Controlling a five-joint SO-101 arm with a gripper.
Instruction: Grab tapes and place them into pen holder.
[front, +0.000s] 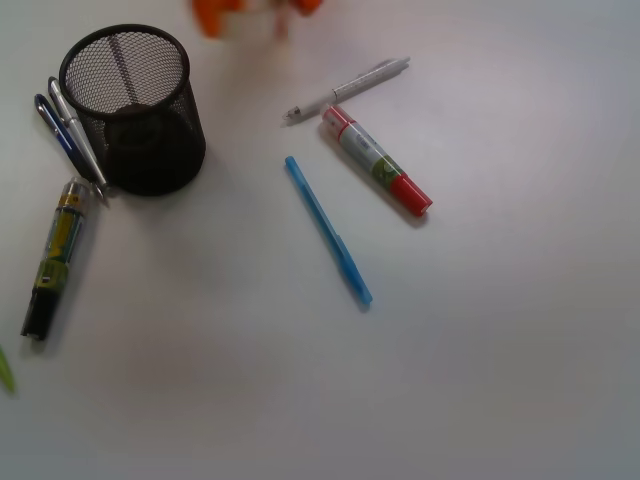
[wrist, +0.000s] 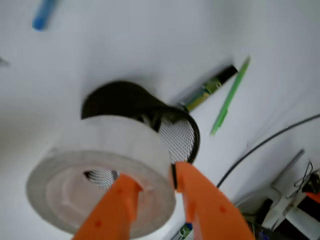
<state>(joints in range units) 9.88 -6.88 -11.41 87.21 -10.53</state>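
Orange gripper pinches whitish tape, masking most of pen holder; green pen beside.

A whitish, translucent tape roll is pinched through its wall between the orange fingers, one inside its core, one outside. Its open face is tilted toward the wrist camera. The black mesh holder is seen just beyond the roll, upright and partly hidden by it.
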